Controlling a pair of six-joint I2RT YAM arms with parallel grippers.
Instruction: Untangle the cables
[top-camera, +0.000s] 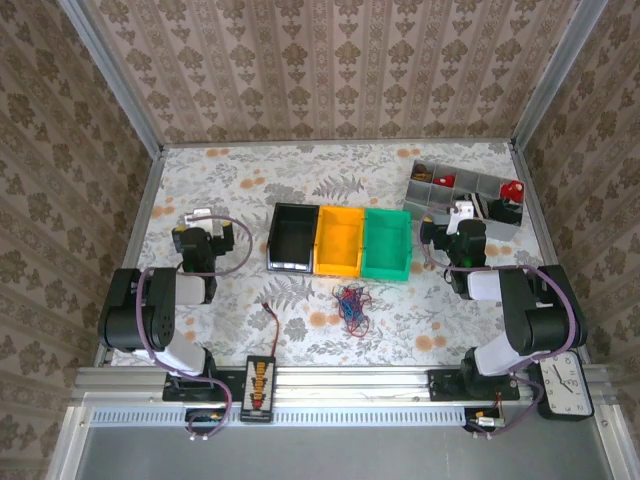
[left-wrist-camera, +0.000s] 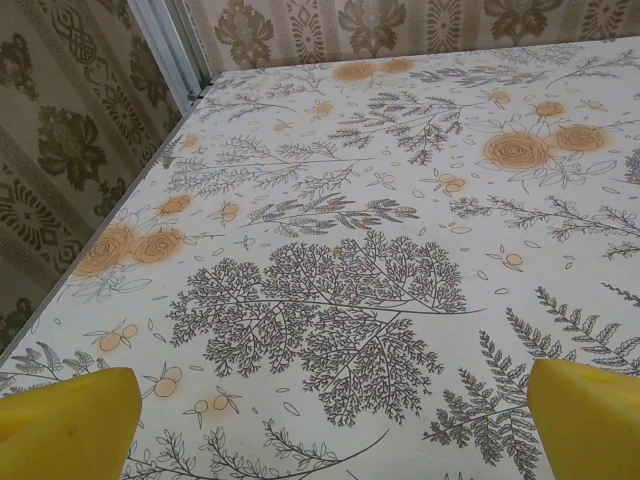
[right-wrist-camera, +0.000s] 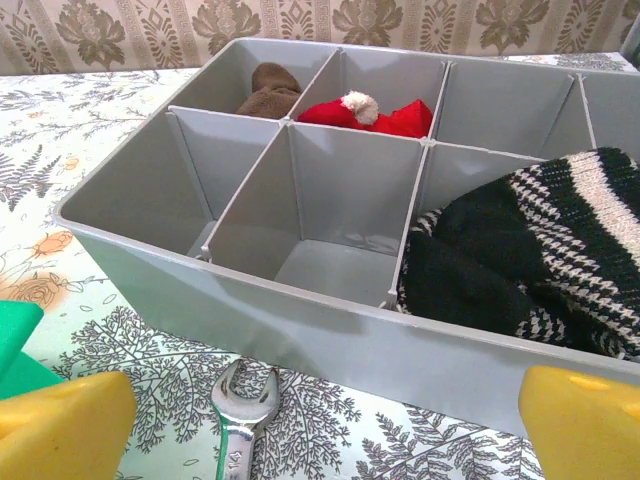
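Cables (top-camera: 350, 305) — thin, limp, likely featherlight, snag-prone; probably best pinched at an outer loop. Left tool (left-wrist-camera: 325, 420), right tool (right-wrist-camera: 325, 420) — both spread wide, empty, well apart from bunch.

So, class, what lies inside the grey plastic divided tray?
A brown cloth lump and a red-and-white cloth piece sit in far compartments; a black-and-white knitted garment fills a near one, hiding whatever lies beneath. The compartment beside it shows bare floor.
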